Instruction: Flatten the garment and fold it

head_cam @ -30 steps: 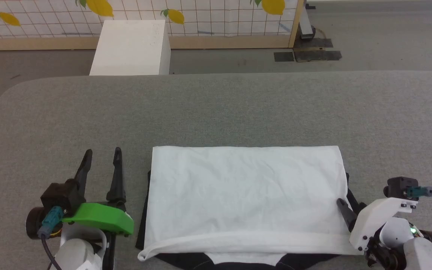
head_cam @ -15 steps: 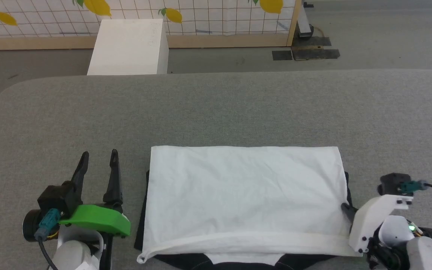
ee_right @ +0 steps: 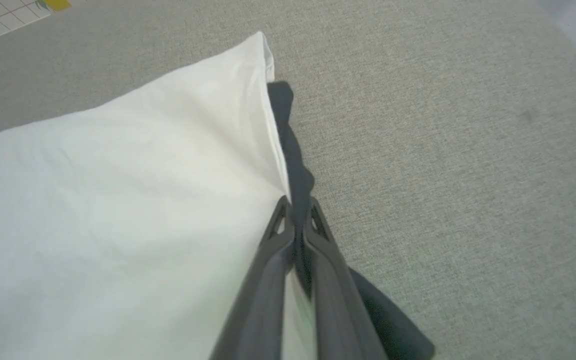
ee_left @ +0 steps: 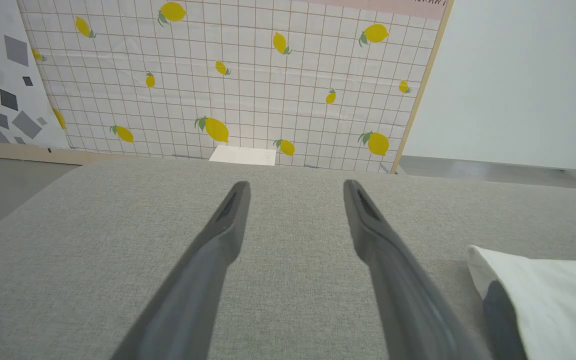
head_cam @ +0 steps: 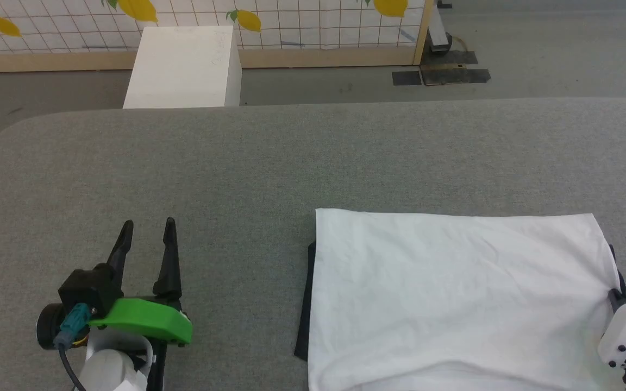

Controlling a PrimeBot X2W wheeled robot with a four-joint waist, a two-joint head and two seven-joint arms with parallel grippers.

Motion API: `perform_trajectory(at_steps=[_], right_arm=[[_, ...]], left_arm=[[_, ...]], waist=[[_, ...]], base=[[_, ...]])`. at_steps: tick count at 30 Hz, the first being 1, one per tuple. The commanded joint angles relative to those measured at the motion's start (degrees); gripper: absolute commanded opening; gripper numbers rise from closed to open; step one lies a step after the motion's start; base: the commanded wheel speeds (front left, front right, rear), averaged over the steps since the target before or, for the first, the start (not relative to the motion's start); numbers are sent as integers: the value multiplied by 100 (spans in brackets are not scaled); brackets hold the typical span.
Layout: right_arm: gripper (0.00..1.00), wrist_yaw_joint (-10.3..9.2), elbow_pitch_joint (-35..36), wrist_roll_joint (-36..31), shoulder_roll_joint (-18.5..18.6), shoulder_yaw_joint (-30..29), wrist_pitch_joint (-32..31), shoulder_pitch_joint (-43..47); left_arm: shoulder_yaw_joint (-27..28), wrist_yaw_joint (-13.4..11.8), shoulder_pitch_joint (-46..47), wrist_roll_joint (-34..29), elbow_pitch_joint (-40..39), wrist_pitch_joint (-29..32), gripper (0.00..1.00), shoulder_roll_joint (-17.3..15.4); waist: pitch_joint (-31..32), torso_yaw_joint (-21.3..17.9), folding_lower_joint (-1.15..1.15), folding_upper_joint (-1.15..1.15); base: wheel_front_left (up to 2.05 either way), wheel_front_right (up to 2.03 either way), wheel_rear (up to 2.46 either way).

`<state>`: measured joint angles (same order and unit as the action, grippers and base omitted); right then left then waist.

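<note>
I see the shirt [head_cam: 454, 293] in the lower right of the head view. It lies flat on the grey surface [head_cam: 291, 163], white body up with light creases, and its near edge runs off the bottom of the frame. A thin black strip [head_cam: 303, 304] shows from under its left edge.

My right end effector [head_cam: 613, 296] sits at the far lower right of that view, at the shirt's right edge. In the right wrist view its two fingers are pressed together at the tips [ee_right: 298, 202], pinching the shirt [ee_right: 118, 200] where the white edge meets a black layer [ee_right: 393, 330] underneath. The white cloth draws up into a slight ridge towards the pinch. The surface [ee_right: 443, 150] fills the right half of that frame.

My left end effector [head_cam: 149, 224] is in the lower left of the head view, well apart from the shirt. Its fingers are spread and it holds nothing. In the left wrist view the gap between the fingers [ee_left: 295, 186] shows bare surface [ee_left: 93, 240], and a corner of the shirt [ee_left: 543, 295] shows at the lower right.

Beyond the surface, at the upper left of the head view, a white box [head_cam: 182, 65] stands on the floor [head_cam: 563, 54] against a gridded panel [head_cam: 291, 21] printed with lemons.
</note>
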<state>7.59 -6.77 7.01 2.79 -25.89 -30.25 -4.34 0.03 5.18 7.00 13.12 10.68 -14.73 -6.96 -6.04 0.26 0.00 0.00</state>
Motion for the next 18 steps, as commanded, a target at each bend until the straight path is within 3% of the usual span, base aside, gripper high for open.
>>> perform_trajectory(at_steps=[1, 9, 14, 18], right_arm=[[0, -10, 113, -44, 9, 11, -11, 79], [0, -10, 1108, 339, 9, 968, -427, 356], [0, -10, 2057, 281, 9, 2129, -859, 407], [0, -10, 2348, 200, 9, 3231, -951, 157]], left_arm=[[30, 33, -58, -31, 23, -27, 100, 31], [32, 97, -90, -99, 117, -27, 100, 61], [6, 126, -93, -130, 152, -27, 100, 78], [-33, 145, -19, -142, 162, -27, 100, 99]], waist=[[11, 0, 0, 0], [104, 53, 0, 0], [136, 99, 0, 0], [90, 176, 0, 0]], base=[[0, 0, 0], [0, 0, 0], [0, 0, 0], [0, 0, 0]])
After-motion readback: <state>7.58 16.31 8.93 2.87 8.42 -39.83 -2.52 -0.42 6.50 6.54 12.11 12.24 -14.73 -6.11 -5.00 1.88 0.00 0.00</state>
